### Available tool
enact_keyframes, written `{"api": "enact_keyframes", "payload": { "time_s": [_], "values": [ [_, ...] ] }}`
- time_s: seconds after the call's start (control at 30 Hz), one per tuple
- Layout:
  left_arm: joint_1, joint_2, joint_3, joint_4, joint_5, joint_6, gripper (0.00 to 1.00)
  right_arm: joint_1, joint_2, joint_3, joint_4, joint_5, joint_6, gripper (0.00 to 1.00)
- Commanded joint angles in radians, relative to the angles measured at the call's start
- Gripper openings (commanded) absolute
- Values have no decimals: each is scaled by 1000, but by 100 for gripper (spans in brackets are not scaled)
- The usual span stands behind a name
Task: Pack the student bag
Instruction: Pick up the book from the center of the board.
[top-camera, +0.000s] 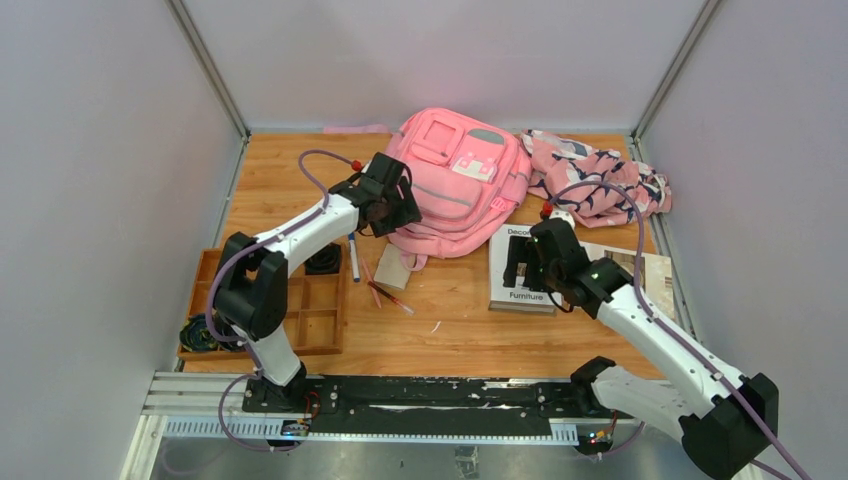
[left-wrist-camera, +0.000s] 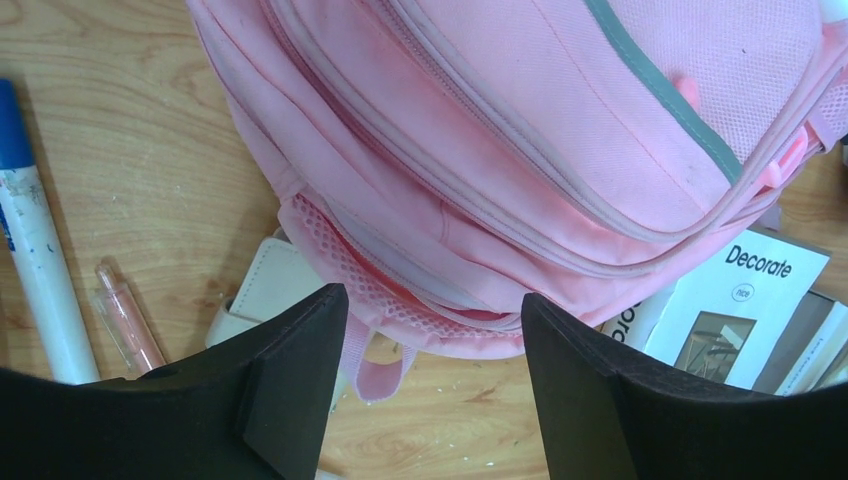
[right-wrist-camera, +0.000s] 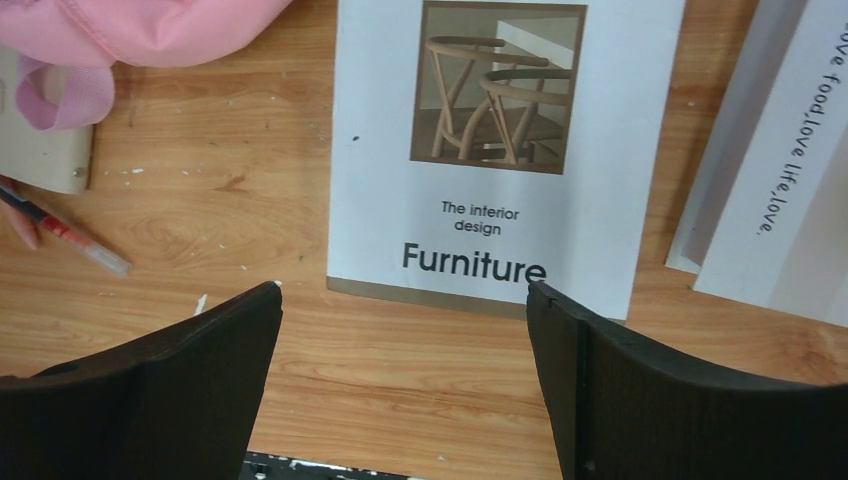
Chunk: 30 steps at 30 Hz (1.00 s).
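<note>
The pink student bag (top-camera: 458, 180) lies flat at the back middle of the table, front pockets up. It fills the top of the left wrist view (left-wrist-camera: 520, 130). My left gripper (top-camera: 392, 212) is open and empty at the bag's left near edge, its jaws standing apart over the mesh side and a pink loop (left-wrist-camera: 375, 365). A white "Furniture" book (top-camera: 520, 270) lies right of the bag, also in the right wrist view (right-wrist-camera: 495, 150). My right gripper (top-camera: 522, 270) is open and empty over the book's near part.
A pink navy-white patterned cloth (top-camera: 600, 180) lies at the back right. More books (top-camera: 640, 268) lie right of the Furniture book. A white marker (top-camera: 354, 258), pens (top-camera: 390, 296) and a small white case (top-camera: 392, 266) lie left of it. A wooden tray (top-camera: 290, 305) sits at the left.
</note>
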<state>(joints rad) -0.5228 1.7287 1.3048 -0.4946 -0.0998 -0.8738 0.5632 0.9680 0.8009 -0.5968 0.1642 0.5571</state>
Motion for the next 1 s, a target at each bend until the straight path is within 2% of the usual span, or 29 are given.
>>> {"api": "enact_keyframes", "payload": {
  "time_s": [0.0, 0.27, 0.5, 0.67, 0.87, 0.93, 0.97],
  "values": [
    [6, -46, -5, 17, -17, 40, 72, 14, -36, -31, -46, 99, -7, 97],
    [7, 7, -3, 44, 39, 6, 69, 13, -48, -35, -47, 80, -3, 97],
    [7, 21, 8, 43, 31, 8, 67, 14, -51, -47, -57, 89, -16, 97],
    [7, 44, 27, 31, 29, 5, 62, 13, -50, -50, -57, 94, -4, 97],
    [7, 58, 36, 34, 30, 6, 49, 13, -53, -76, -68, 144, 22, 97],
    [7, 56, 45, 24, 32, 18, 51, 3, -59, -92, -93, 201, 64, 97],
    [7, 50, 49, 18, 32, 26, 57, -30, -66, -106, -101, 210, 83, 97]
  ]
}}
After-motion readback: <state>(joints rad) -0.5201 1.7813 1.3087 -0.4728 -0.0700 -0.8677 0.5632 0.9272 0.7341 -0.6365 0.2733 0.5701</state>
